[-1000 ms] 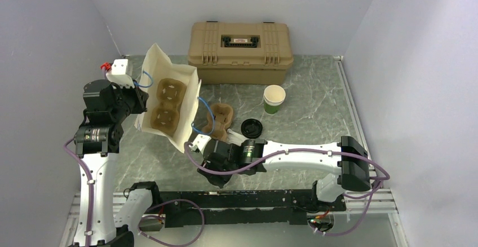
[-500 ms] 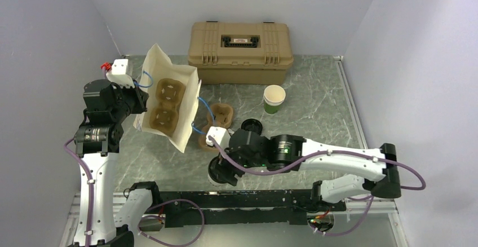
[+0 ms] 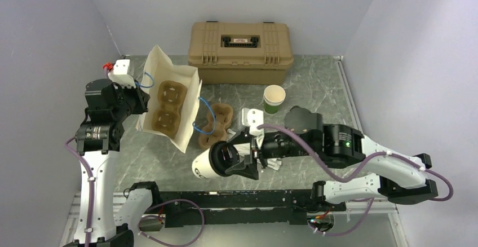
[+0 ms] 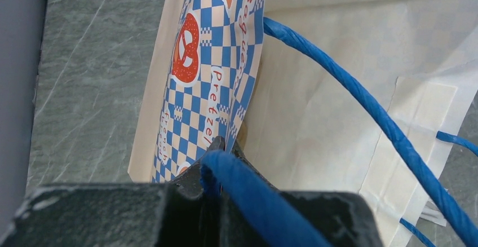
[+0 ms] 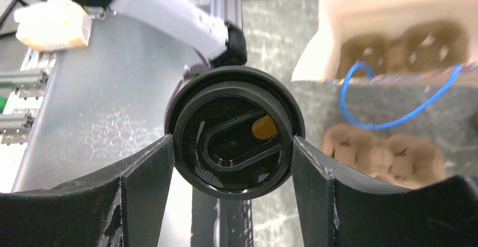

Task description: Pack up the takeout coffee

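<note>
The takeout coffee [image 3: 209, 165] is a pale paper cup with dark lettering and a black lid [image 5: 234, 131]. My right gripper [image 3: 239, 159] is shut on it at the lid end and holds it tipped on its side above the table's front, base pointing left. In the right wrist view my right gripper [image 5: 232, 142] has a finger on each side of the lid. My left gripper [image 3: 138, 97] is shut on the rim of a white paper bag [image 3: 183, 137]. It holds the bag tilted open, with a brown cup carrier [image 3: 166, 103] inside.
A second brown carrier [image 3: 217, 126] lies on the table right of the bag. A green paper cup [image 3: 274, 99] stands behind my right arm. A tan toolbox [image 3: 240, 44] sits at the back. The loose black lid is hidden.
My right arm has lifted the coffee from the table's front edge and tipped it on its side, its elbow swinging right. The left arm and bag have barely moved.
</note>
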Controlling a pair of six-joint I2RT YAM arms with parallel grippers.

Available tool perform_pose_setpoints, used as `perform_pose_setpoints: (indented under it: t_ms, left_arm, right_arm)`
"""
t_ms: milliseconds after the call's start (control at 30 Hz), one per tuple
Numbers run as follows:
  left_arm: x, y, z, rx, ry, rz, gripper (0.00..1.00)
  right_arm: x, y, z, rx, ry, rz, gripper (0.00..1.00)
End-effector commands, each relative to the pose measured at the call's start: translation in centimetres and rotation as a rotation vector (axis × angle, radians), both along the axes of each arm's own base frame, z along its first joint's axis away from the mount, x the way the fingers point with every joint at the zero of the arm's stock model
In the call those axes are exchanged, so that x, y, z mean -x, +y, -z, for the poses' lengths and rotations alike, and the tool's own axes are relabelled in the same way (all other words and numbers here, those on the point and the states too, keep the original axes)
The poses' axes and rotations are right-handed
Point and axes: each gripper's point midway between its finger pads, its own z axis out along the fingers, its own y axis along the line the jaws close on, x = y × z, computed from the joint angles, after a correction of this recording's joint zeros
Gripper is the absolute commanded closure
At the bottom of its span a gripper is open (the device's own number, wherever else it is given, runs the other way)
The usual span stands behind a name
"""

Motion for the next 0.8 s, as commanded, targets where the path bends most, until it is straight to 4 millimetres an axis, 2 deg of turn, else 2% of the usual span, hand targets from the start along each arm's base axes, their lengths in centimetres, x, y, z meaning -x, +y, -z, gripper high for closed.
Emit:
perform_pose_setpoints:
  t_ms: [0,233,400,600,767]
  left_arm:
    - [0.3,-0.5,-0.7,0.002,-0.03,0.029,1.0]
    - [0.7,-0.4,-0.6,0.0,-0.036,0.022,1.0]
    - [1.1,-0.6,-0.3,0.004,-0.041,0.031,1.0]
    - [1.5,-0.8,-0.5,-0.012,-0.047,0.032,1.0]
    - [1.6,-1.0,-0.9,-0.012,-0.052,0.04,1.0]
  right_arm:
    - [-0.4,0.2,-6.4,-0.169,-0.117,-0.023,0.45]
    - [-2.4,1.7,-10.1,-0.244,-0.219,0.049,0.47]
    - [-5.2,4.1,-11.3,-0.232,-0.292,0.151,0.49]
    - [-9.3,7.2,-10.7,-0.169,-0.404,0.3,0.49]
    - [-12.2,9.9,-8.6,-0.082,-0.472,0.376,0.49]
